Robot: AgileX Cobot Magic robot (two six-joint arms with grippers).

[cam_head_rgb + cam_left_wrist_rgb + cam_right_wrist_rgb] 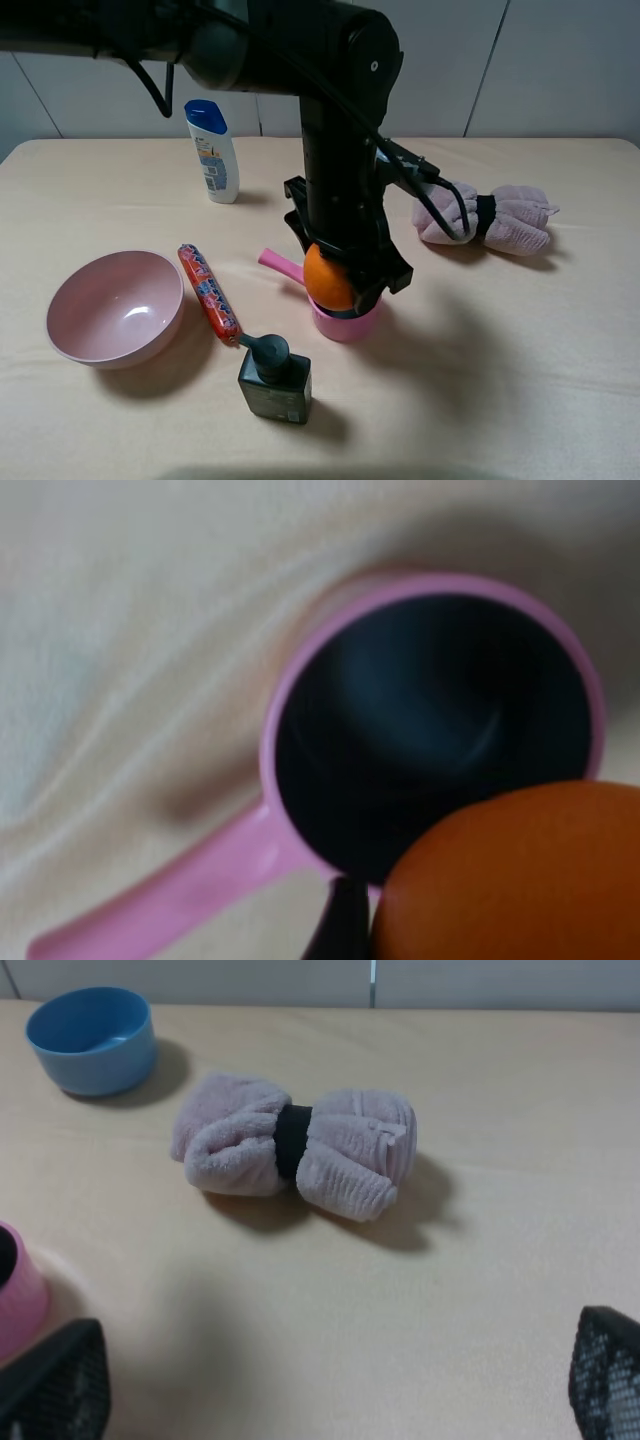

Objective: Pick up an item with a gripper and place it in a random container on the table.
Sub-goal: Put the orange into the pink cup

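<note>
- The counter (520, 380) lies bare across its near right part. Its far edge meets the wall behind a white bottle (212, 152).
- The pink saucepan (345, 320) stands near the middle, handle pointing to the left of the high view. A red tube (208, 292) and a dark bottle (273, 378) crowd its left. Past them sits a large pink bowl (115, 308).
- A rolled towel (485, 218) lies well apart on the right. A blue bowl (92, 1038) stands beyond it.
- The left pincer (345, 290) pinches the orange (326, 276) just over the saucepan's mouth. Whether fruit touches rim cannot be told.
- The right pincer (335, 1385) is spread wide, gripping nothing.
</note>
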